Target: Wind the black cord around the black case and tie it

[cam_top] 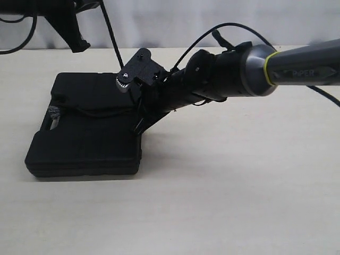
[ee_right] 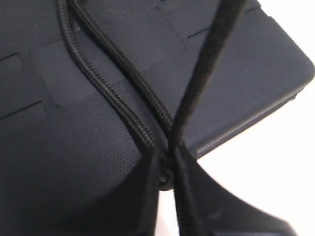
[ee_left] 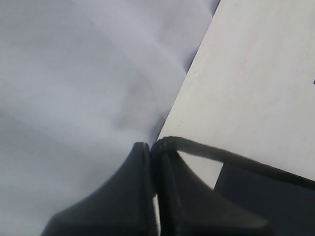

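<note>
Here's the black case [cam_top: 85, 143], lying flat on the left half of the tabletop [cam_top: 239, 186], its far side close to the back edge. It's matte black plastic with rounded corners. The right wrist view shows a finely grained lid crossed by shallow ribs.

The right gripper [ee_right: 166, 164] reaches in low across the table to the case's right-hand edge. Look at the tips: the jaws are all but together. 2 braided strands of the black cord [ee_right: 113, 93] run over the lid and meet right in the pinch. A 3rd length, blurred, rises away from the same spot. I read that as a crossing point pinned at the case's edge so the wrap can't slacken.

Up near the back edge, the left gripper [ee_left: 151, 147] is clamped tight, fingers pressed flat together. The cord bends over the tip and leads off taut toward the case. Held high like that, it's likely supplying tension for the tie.

The cord is thin, round and tightly braided, with no shine. Its frayed grey tuft [cam_top: 53, 111] sits on the lid at the case's left end. It's soft string on smooth plastic, so my guess is it slips if either grip eases. Whether a knot has formed at the pinch, I can't tell.
</note>
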Available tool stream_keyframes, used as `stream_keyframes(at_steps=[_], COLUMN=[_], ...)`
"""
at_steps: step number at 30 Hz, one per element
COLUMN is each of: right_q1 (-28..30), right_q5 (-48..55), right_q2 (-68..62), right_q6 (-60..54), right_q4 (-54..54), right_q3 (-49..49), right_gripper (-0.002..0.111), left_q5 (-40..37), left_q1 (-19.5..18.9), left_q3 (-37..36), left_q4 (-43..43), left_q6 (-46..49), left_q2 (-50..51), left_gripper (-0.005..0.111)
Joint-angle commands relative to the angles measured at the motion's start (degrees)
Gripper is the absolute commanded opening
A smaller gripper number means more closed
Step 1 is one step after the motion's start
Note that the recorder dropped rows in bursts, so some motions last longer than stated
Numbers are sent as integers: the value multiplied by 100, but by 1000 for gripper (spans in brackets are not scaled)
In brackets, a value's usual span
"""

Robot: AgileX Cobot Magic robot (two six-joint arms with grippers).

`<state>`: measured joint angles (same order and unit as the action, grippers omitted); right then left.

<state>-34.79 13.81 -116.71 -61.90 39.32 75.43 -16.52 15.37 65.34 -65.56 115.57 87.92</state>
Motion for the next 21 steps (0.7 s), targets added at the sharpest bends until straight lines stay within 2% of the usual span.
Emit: stream_keyframes(at_steps=[1, 4, 7, 10, 13, 21], right_q1=[26, 26, 26, 15, 6, 3], right_q5=[139, 149, 161, -278, -674, -672], right_q2=[93, 456, 723, 758, 572, 526], right_q6=[-23, 271, 666, 1077, 1101, 1054], right_q4=[-84, -84, -84, -84, 111, 111], right_q3=[-25, -25, -25, -25, -25, -13], right_gripper=[31, 40, 39, 39, 39, 41], left_q5=[211, 211, 205, 90, 15, 15], left_q1=[1, 1, 1, 1, 1, 1], left_q3=[9, 9, 9, 9, 9, 9], left_q4=[-129, -129, -151, -149, -149, -149], left_q6=[-64, -64, -64, -64, -64, -64], left_q2=[-96, -96, -96, -96, -96, -96], left_gripper=[0, 0, 0, 0, 0, 0])
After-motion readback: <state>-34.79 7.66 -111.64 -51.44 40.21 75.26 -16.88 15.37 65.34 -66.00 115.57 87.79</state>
